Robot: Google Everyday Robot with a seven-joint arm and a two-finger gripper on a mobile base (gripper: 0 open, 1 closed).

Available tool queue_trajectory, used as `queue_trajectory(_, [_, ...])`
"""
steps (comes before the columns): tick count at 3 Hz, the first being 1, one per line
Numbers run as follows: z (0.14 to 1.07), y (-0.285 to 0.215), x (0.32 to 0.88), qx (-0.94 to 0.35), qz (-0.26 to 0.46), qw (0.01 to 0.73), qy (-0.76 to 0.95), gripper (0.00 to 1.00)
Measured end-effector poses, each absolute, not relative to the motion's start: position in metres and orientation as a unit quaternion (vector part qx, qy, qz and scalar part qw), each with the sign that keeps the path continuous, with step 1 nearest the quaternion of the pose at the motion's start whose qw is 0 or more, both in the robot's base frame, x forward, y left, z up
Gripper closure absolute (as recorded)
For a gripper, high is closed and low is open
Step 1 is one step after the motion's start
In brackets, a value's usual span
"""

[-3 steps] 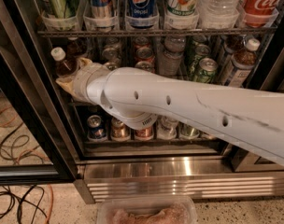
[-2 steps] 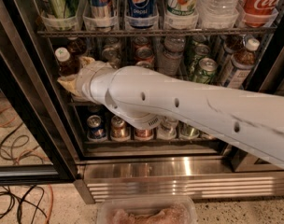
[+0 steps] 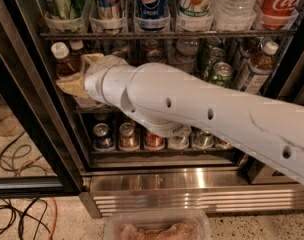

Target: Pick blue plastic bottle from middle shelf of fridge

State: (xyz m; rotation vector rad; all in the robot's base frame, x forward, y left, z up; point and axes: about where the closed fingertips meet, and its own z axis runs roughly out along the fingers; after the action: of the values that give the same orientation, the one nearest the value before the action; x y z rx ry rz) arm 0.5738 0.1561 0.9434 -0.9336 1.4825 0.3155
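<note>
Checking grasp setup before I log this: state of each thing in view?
fridge: open, arm reaching inside.
brown plastic bottle: upright, capped, left end of middle shelf.
gripper: inside the fridge, holding that bottle.
second capped bottle: right end of same shelf.
Pepsi can: upright, top shelf.
bottom-shelf cans: upright.

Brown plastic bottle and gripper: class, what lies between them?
Nothing visible: in the camera view, the gripper overlaps the lower part of the brown plastic bottle.
</note>
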Motion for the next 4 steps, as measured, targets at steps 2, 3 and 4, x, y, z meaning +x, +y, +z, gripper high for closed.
queue_trajectory(2, [0.961,0.157,0.553,-0.442,0.135,0.618,0.636,1.00])
queue_trajectory(3, [0.962,0.158,0.552,-0.446,0.135,0.617,0.634,1.00])
queue_trajectory(4, [0.940,0.143,0.547,-0.448,0.140,0.594,0.653,1.00])
